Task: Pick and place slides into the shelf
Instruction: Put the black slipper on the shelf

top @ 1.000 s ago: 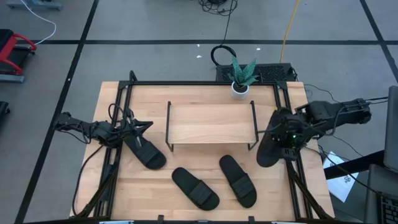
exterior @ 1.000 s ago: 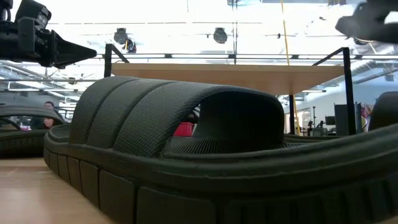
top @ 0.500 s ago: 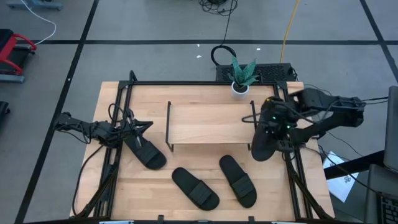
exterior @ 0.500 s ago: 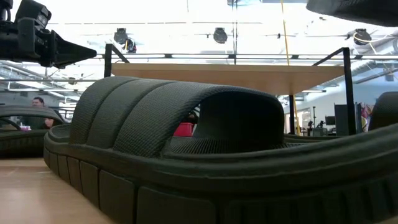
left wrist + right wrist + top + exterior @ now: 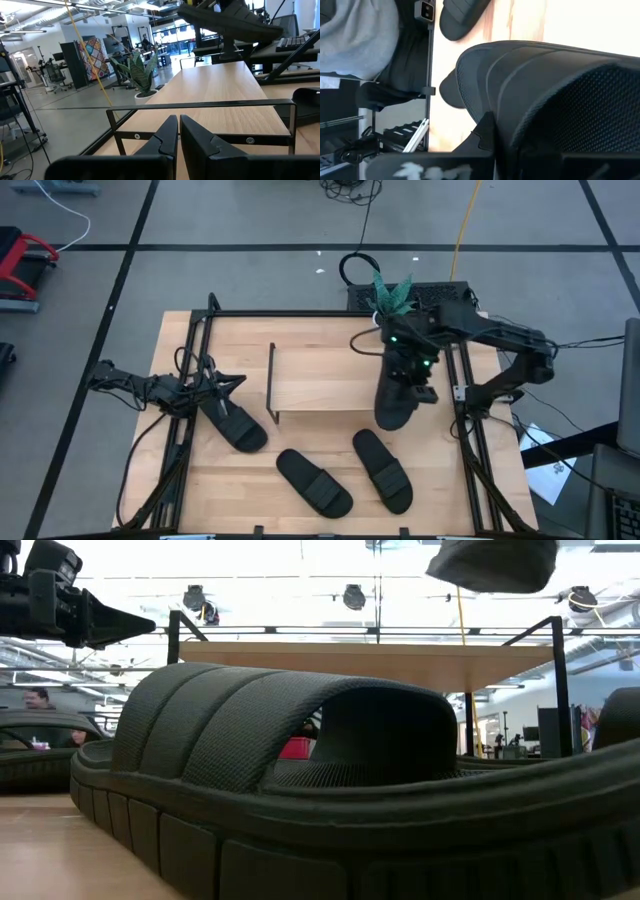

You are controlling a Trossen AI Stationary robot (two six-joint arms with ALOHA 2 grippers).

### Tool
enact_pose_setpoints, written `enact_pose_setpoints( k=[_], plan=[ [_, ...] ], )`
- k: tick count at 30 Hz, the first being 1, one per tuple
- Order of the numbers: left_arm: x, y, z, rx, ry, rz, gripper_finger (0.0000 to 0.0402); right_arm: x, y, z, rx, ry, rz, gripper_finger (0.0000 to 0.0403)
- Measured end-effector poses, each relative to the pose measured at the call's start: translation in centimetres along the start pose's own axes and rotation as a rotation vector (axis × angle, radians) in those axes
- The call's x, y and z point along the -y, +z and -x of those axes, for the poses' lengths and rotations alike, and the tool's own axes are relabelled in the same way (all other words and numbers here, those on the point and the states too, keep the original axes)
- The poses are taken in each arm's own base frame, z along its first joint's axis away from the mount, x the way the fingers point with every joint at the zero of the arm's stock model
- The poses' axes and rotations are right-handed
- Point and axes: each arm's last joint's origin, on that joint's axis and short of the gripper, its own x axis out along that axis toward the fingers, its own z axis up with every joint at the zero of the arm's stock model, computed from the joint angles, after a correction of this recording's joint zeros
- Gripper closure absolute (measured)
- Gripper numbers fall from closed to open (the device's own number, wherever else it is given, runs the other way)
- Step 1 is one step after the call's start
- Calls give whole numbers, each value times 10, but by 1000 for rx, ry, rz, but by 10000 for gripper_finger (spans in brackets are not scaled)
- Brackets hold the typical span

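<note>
Four black slides are in view. Three lie flat on the table: one [image 5: 236,425] left of the shelf, two [image 5: 314,482] [image 5: 382,470] in front of it. One of them fills the low view [image 5: 280,790]. My right gripper [image 5: 412,370] is shut on the fourth slide [image 5: 397,402], above the right end of the shelf [image 5: 330,380]. That slide shows high in the low view [image 5: 492,562] and in the left wrist view [image 5: 230,20]. My left gripper [image 5: 232,381] is shut and hovers left of the shelf, above the left slide's far end, pointing at the shelf [image 5: 225,95]. My right gripper holds the fourth slide by its ribbed strap [image 5: 545,80], near the strap's edge. One finger [image 5: 487,132] shows against that edge; the strap hides the other. The fingers come from above. The slide is lifted clear above the shelf's top board, slightly tilted.
A potted plant [image 5: 391,288] stands at the table's far edge behind the shelf, close to my right arm. Black rails [image 5: 196,395] [image 5: 466,445] run along the table's left and right sides. A person [image 5: 38,698] shows in the room beyond.
My right gripper has carried the slide from the table's right edge toward the left and far side, over the shelf's right end, turning about as it went. The slide has stayed lifted clear. My left arm has kept still.
</note>
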Motion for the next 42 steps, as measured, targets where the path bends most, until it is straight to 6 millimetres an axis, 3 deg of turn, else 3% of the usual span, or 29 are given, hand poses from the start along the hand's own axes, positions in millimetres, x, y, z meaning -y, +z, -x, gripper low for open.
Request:
enact_pose_setpoints(
  k=[6, 12, 21, 30, 42],
  plan=[
    [0, 0, 0, -1, 0, -2, 376, 26, 16, 0, 5, -7, 20, 402],
    [0, 0, 0, -2, 0, -18, 376, 45, 18, 1, 5, -21, 1, 402],
    [0, 0, 0, -3, 0, -25, 376, 73, 16, -28, -117, -12, -38, 401],
    [0, 0, 0, -3, 0, -26, 376, 92, 17, -34, -155, -34, -43, 399],
    [0, -1, 0, -6, -1, -28, 376, 99, 15, -31, -191, -130, 20, 382]
  ],
)
